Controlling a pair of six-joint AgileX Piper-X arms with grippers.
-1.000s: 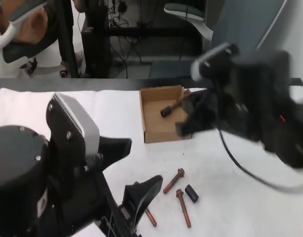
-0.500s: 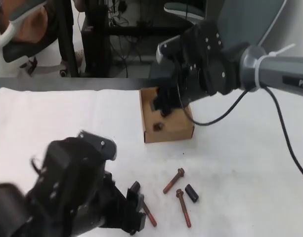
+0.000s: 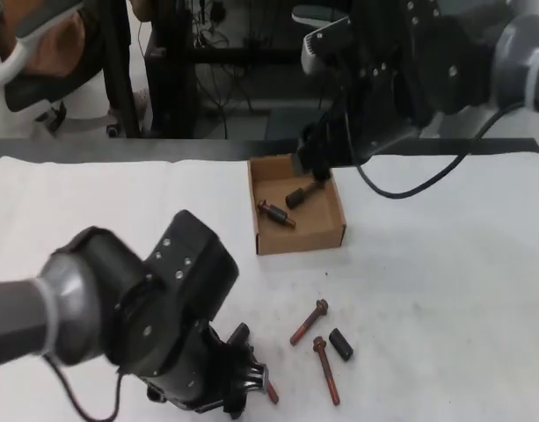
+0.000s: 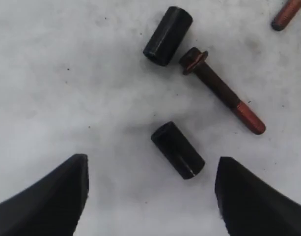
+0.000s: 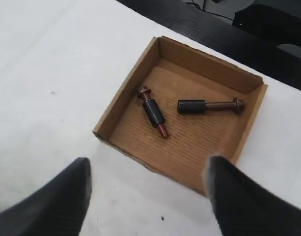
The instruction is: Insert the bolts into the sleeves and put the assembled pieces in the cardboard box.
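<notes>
The cardboard box (image 3: 300, 239) holds two assembled pieces, one (image 5: 153, 112) near its middle and another (image 5: 209, 105) beside it. My right gripper (image 5: 149, 166) hangs open above the box's edge, at the back of the bench (image 3: 309, 167). Low over the cloth at the front, my left gripper (image 4: 151, 167) is open with a black sleeve (image 4: 177, 150) lying between its fingers, untouched. Just beyond lie a second sleeve (image 4: 168, 35) and a rusty bolt (image 4: 221, 91). Two more bolts (image 3: 309, 322) (image 3: 326, 370) and a sleeve (image 3: 341, 344) lie to the right of the left gripper (image 3: 243, 376).
A white cloth (image 3: 445, 290) covers the bench, with bare room on its right and far left. A dark edge and chairs stand behind the bench. The left arm's bulky body (image 3: 146, 316) covers the front left.
My right gripper let a second assembled piece drop into the box and pulled up and back. The left arm swung down over the loose parts at the front.
</notes>
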